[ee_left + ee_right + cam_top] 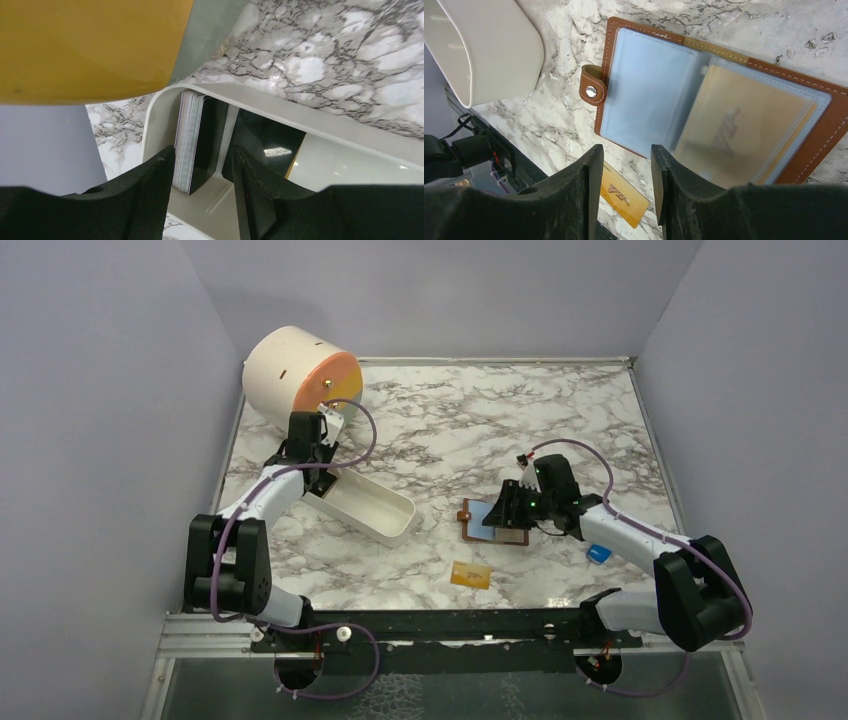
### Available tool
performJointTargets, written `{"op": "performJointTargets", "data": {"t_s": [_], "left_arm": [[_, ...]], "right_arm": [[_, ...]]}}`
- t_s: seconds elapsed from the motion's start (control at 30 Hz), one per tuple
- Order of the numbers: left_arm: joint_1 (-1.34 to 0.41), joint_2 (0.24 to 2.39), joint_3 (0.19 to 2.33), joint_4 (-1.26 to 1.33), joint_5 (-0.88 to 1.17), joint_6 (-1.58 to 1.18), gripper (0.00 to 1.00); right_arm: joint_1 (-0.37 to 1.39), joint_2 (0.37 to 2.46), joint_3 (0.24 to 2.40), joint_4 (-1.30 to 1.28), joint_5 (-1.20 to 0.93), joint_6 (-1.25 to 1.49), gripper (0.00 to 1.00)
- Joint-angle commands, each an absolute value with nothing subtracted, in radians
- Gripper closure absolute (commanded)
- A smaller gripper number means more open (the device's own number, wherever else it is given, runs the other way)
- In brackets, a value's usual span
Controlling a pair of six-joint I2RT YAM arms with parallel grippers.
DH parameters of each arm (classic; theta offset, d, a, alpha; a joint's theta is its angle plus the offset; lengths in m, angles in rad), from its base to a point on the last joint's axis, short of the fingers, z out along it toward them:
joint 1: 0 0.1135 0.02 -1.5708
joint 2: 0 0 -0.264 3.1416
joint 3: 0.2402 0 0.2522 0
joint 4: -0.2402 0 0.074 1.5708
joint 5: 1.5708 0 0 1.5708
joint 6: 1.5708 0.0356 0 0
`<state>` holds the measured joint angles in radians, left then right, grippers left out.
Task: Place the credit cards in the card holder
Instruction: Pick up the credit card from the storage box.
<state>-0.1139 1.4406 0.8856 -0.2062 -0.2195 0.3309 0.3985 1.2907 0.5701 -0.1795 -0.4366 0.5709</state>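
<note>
Inside the brown leather card holder (649, 90) we see one yellowish card (744, 125); an orange-yellow card (623, 198) and dark glossy cards (192, 140) wait outside; both jaws slightly open, empty.

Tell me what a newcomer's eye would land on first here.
First, the big cream drum with its orange face in the far left corner. Next, the open brown card holder with pale blue pockets under the right end effector, an orange-yellow card lying loose nearer the arms. The left end effector hangs over a stack of dark cards standing on edge in the white tray.
</note>
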Motion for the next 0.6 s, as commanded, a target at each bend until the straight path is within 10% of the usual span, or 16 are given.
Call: {"op": "performJointTargets", "data": {"t_s": [0.0,0.57], "left_arm": [[-0.103,1.499,0.876,-0.101,-0.286,0.410,0.52],[-0.103,1.620,0.904,-0.039,-0.377,0.463,0.56]], "right_arm": [[0.403,1.298,0.582,-0.169,-0.456,0.551,0.60],[0.403,1.319,0.591,-0.176,-0.441,0.534,0.60]]}}
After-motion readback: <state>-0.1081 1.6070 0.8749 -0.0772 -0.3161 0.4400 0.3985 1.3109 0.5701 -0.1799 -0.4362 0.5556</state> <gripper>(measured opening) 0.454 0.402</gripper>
